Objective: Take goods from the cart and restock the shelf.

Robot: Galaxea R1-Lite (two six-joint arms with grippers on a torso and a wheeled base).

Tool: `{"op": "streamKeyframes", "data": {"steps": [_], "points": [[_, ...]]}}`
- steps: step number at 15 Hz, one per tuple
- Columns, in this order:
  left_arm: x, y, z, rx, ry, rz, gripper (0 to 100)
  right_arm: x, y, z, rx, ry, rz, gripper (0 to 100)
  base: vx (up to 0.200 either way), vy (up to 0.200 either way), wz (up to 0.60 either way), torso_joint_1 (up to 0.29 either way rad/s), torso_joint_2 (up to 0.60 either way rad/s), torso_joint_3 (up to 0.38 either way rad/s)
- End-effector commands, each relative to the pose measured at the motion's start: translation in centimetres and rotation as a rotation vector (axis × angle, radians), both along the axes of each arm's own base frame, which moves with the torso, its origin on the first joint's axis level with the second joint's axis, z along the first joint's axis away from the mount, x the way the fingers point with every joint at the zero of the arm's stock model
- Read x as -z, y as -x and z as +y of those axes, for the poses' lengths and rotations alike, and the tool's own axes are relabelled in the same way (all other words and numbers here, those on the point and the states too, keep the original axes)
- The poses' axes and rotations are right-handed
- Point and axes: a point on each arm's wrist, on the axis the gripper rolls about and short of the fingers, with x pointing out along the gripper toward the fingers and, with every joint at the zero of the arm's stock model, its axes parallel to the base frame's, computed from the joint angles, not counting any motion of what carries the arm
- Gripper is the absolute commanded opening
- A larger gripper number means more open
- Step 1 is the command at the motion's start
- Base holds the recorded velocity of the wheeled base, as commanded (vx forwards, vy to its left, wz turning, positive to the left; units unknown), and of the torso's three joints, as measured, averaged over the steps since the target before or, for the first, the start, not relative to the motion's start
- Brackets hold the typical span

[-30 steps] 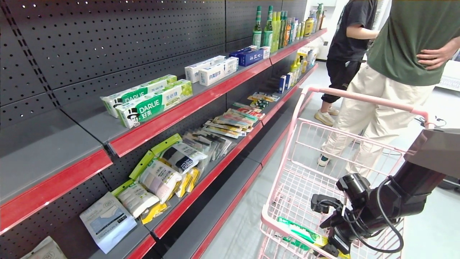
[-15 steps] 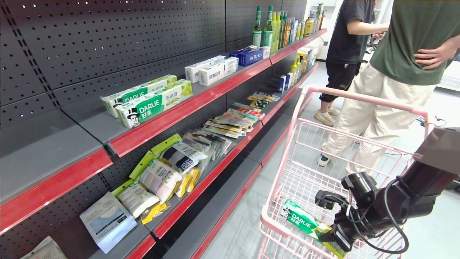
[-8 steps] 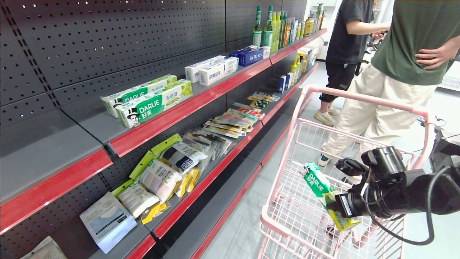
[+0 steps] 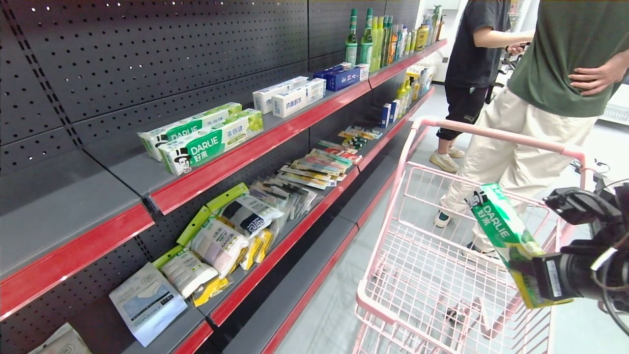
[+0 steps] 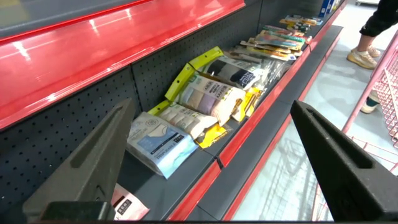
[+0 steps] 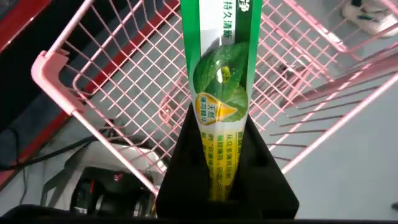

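**Right gripper** [image 4: 534, 281]: jaws pinched on the lower, yellow end of a long green-and-white cardboard toothpaste box [image 4: 497, 227]. The box rises tilted from the jaws. In the right wrist view it runs straight out from the gripper [image 6: 217, 171], with its green printed face [image 6: 221, 56] showing. Beneath gripper and box stands the pink wire shopping cart [image 4: 374, 301], and the box hangs clear of the basket mesh [image 6: 99, 81].

**Left gripper** [image 5: 210, 118]: fingers spread wide, nothing between them. Ahead of it is a lower tier of the dark grey perforated steel shelf with red front edges [image 5: 249, 155], carrying soft white and yellow packets [image 5: 158, 142]. Two matching toothpaste boxes [image 4: 206, 133] lie on a tier well apart from the right gripper.
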Motion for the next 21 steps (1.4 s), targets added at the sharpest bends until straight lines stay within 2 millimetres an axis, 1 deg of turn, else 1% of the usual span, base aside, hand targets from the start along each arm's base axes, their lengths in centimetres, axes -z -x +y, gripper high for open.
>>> {"op": "streamKeyframes", "data": {"steps": [1,3,4,8,10,14,21], "points": [[0.0,0.0,0.0,-0.001,0.000,0.001,100,-1.9,3.8,-1.3,0.003,0.045,-0.132,0,0.000,0.000,0.00,0.000,0.00,0.000],[0.0,0.0,0.0,-0.001,0.000,0.001,100,-1.7,5.1,-2.5,0.007,0.139,-0.162,0,0.000,0.000,0.00,0.000,0.00,0.000],[0.0,0.0,0.0,-0.001,0.000,0.001,100,-1.6,5.4,-2.8,0.016,0.158,-0.163,0,0.000,0.000,0.00,0.000,0.00,0.000],[0.0,0.0,0.0,-0.001,0.000,0.001,100,-1.4,6.2,-3.4,0.057,0.166,-0.175,0,0.000,0.000,0.00,0.000,0.00,0.000],[0.0,0.0,0.0,-0.001,0.000,0.001,100,-0.8,6.5,-3.4,0.055,0.170,-0.159,0,0.000,0.000,0.00,0.035,-0.05,-0.043],[0.0,0.0,0.0,-0.001,0.000,0.001,100,-0.7,6.6,-3.4,0.054,0.171,-0.159,0,0.000,0.000,0.00,0.160,-0.43,-0.267],[0.0,0.0,0.0,-0.001,0.000,0.001,100,-0.8,6.0,-3.4,0.035,0.194,-0.151,0,0.000,0.000,0.00,0.228,-0.56,-0.333]]}}
